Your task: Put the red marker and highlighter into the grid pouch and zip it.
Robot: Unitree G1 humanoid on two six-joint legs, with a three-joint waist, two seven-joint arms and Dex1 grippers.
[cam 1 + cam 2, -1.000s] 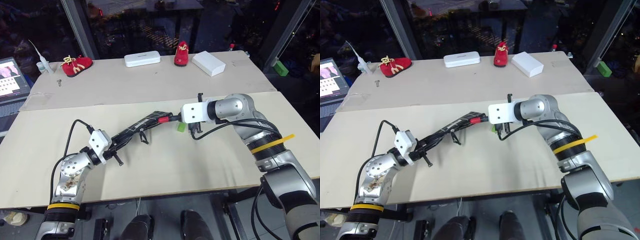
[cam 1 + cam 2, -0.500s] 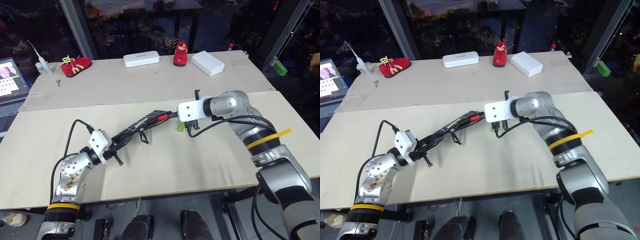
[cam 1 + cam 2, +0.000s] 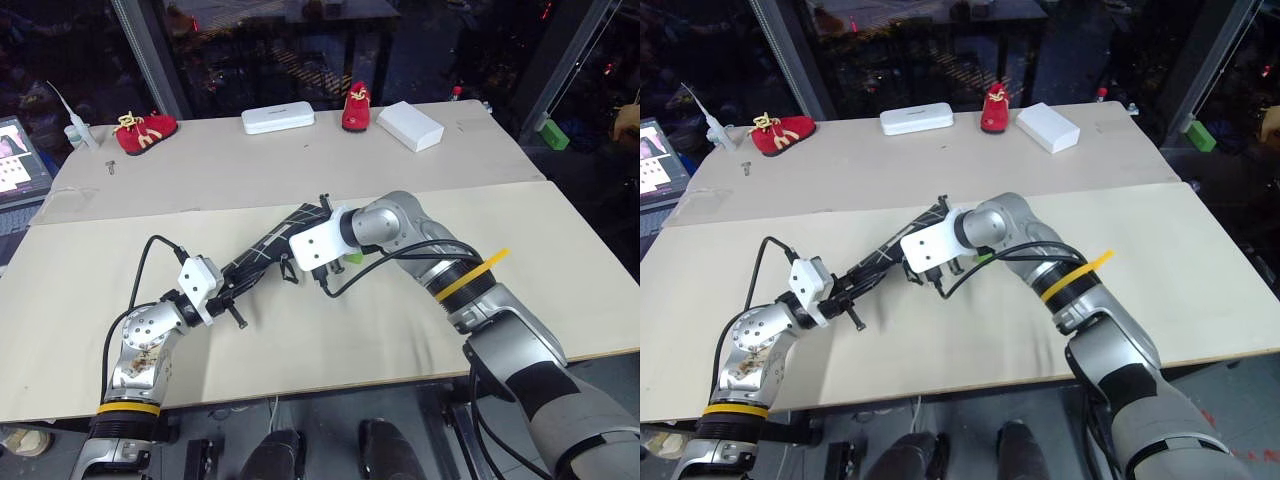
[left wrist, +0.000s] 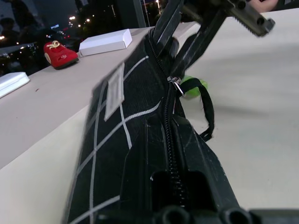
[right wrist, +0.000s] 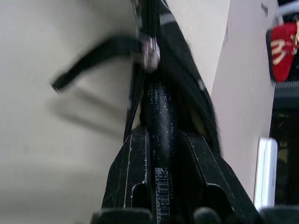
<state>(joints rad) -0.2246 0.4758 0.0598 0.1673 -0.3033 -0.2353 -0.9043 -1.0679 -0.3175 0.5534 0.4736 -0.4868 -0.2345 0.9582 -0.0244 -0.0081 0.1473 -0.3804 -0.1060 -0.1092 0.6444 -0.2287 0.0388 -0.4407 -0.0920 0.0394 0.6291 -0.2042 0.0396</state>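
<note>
**Red marker going into the grid pouch**

Your right gripper (image 5: pixel 159 154) clamps the red marker's (image 5: pixel 158 116) rigid barrel, tip inside the grid pouch (image 3: pixel 262 252), mid-table. Your left gripper (image 3: pixel 232 292) pinches the pouch's near-left end. Soft fabric sags; hold it taut.

Robot test lab or office, at night. Pale beige worktable (image 3: pixel 300 340) set against dark glass windows (image 3: pixel 250 40) with city lights behind. Assorted props along the far edge: white rectangular box (image 3: pixel 410 125), red slippers (image 3: pixel 146 131), laptop screen (image 3: pixel 20 155).
</note>
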